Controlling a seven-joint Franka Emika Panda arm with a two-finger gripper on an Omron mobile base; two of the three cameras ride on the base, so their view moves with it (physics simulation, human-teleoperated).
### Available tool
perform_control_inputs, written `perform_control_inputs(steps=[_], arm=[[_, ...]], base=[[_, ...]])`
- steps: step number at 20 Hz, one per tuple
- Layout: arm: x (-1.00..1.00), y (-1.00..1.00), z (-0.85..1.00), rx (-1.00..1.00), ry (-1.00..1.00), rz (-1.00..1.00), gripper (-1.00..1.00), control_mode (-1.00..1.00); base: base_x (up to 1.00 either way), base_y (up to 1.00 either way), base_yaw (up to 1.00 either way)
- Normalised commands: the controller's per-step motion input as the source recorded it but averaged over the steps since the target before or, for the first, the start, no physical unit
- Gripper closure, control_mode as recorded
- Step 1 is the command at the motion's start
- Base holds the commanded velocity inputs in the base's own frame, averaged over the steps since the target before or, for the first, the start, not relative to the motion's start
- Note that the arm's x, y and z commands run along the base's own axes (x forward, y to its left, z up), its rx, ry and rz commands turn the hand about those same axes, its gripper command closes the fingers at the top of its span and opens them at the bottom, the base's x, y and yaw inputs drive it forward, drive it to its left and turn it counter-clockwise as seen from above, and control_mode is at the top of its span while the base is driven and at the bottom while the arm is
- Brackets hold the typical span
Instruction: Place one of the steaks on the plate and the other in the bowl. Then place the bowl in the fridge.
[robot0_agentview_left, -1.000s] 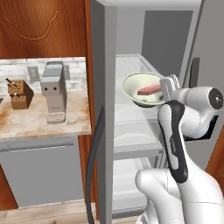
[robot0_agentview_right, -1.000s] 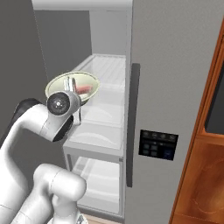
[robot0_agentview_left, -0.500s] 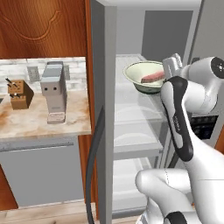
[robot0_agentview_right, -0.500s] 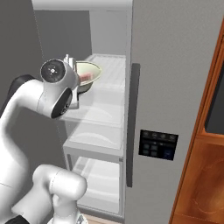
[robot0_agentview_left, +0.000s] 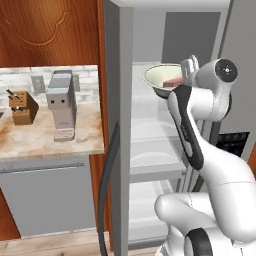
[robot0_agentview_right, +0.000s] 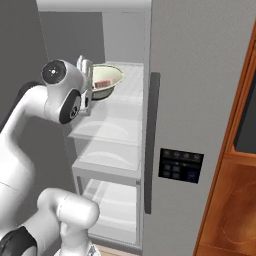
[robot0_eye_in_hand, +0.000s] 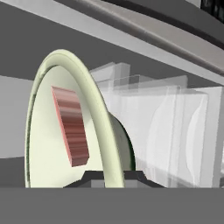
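Observation:
The pale greenish-white bowl (robot0_agentview_left: 161, 80) hangs high inside the open fridge (robot0_agentview_right: 200, 75), just above its upper glass shelf. A red steak (robot0_agentview_left: 173, 81) lies in the bowl (robot0_agentview_right: 106, 80). My gripper (robot0_agentview_left: 187, 75) is shut on the bowl's near rim, with the white arm rising below it. In the hand view the bowl (robot0_eye_in_hand: 98, 127) appears on edge, the steak (robot0_eye_in_hand: 70, 127) against its inner wall, and my gripper (robot0_eye_in_hand: 113, 178) pinching the rim at the bottom. The plate and the other steak are out of view.
The fridge's open left door (robot0_agentview_left: 119, 130) stands close to the arm's left. Glass shelves (robot0_agentview_left: 152, 145) run below the bowl. A counter (robot0_agentview_left: 30, 135) holds a knife block (robot0_agentview_left: 22, 107) and a grey appliance (robot0_agentview_left: 62, 107). The dispenser panel (robot0_agentview_right: 181, 164) and wooden cabinet (robot0_agentview_right: 235, 200) lie right.
The arm has lifted the bowl with the steak from middle-shelf height up to the upper shelf and carried it deeper into the fridge.

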Motion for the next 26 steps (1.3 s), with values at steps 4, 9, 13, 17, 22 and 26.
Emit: perform_control_inputs(steps=[4, 9, 13, 17, 22, 26], arm=[[0.57, 0.00, 0.00, 0.11, 0.00, 0.00, 1.00, -1.00], [0.57, 0.00, 0.00, 0.08, 0.00, 0.00, 1.00, -1.00], [0.57, 0.00, -0.11, 0.00, 0.00, 0.00, 1.00, -1.00], [0.62, 0.00, -0.23, 0.00, 0.00, 0.00, 1.00, -1.00], [0.65, 0.00, -0.30, 0.00, 0.00, 0.00, 1.00, -1.00], [0.69, 0.00, -0.25, 0.00, 0.00, 0.00, 1.00, -1.00]], base=[[0.00, 0.00, 0.00], [0.00, 0.00, 0.00], [0.00, 0.00, 0.00], [0.00, 0.00, 0.00], [0.00, 0.00, 0.00], [0.00, 0.00, 0.00]])
